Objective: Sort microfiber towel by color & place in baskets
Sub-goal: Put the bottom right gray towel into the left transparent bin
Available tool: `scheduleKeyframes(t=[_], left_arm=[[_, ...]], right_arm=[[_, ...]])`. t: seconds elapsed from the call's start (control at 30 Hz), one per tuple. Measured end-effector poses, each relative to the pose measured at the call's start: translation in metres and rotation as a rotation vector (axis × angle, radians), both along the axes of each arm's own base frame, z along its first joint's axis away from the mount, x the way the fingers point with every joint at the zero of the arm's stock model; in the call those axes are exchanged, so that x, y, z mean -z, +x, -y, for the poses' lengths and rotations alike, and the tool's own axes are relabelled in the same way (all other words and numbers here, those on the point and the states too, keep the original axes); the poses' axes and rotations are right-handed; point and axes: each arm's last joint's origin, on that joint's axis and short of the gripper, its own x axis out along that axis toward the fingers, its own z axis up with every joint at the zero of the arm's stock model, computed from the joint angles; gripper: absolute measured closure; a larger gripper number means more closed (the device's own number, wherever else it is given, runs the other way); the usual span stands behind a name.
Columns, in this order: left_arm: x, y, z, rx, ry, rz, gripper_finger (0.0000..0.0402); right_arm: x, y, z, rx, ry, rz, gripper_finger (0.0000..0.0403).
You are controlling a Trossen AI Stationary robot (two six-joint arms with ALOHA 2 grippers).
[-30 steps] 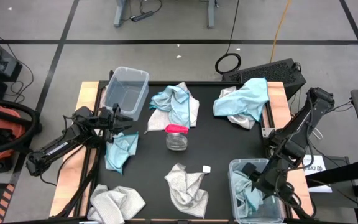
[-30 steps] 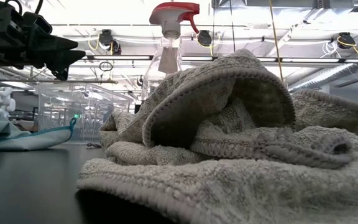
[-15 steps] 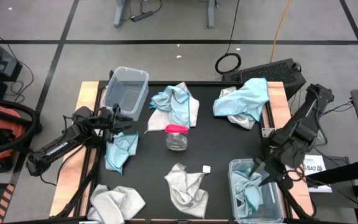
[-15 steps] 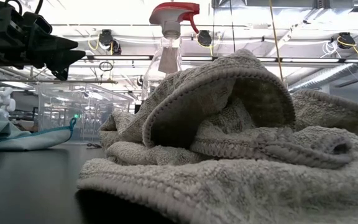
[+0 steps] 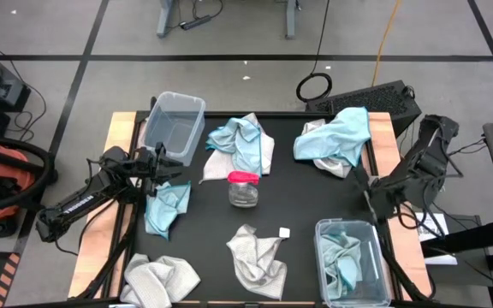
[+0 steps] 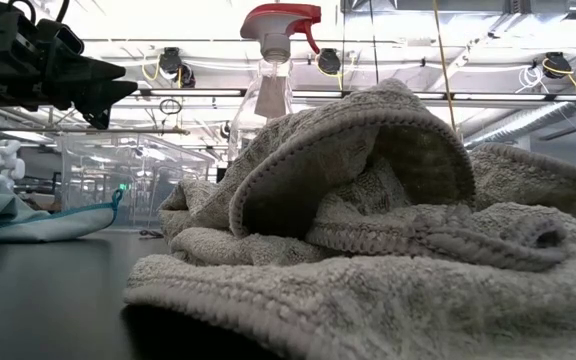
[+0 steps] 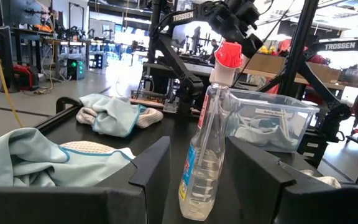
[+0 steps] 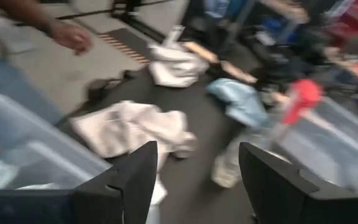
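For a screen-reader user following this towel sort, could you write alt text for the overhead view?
A black table holds scattered blue and grey towels around a spray bottle. An empty clear bin sits at the far left; a bin at the near right holds blue towels. The left gripper hovers open beside the empty bin, the right gripper open above the other.

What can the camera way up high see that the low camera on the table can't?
Only the high view shows the whole table: the basket with blue towels, the right gripper beside it, and the left gripper near the empty basket. Only the low view shows the ceiling lights and the grey towel's fuzzy loops up close. Both show that grey towel, the spray bottle and the empty basket.
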Motion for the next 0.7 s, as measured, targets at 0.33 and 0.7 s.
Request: scheduleKeyframes(t=[0.33, 0.7], left_arm=[[0.000, 0.000, 0.000, 0.000, 0.000, 0.000, 0.0240], [0.000, 0.000, 0.000, 0.000, 0.000, 0.000, 0.0240]], right_arm=[[-0.006, 0.003, 0.025, 0.430, -0.129, 0.132, 0.0186], [-0.010, 0.007, 0.043, 0.623, -0.047, 0.159, 0.0186]])
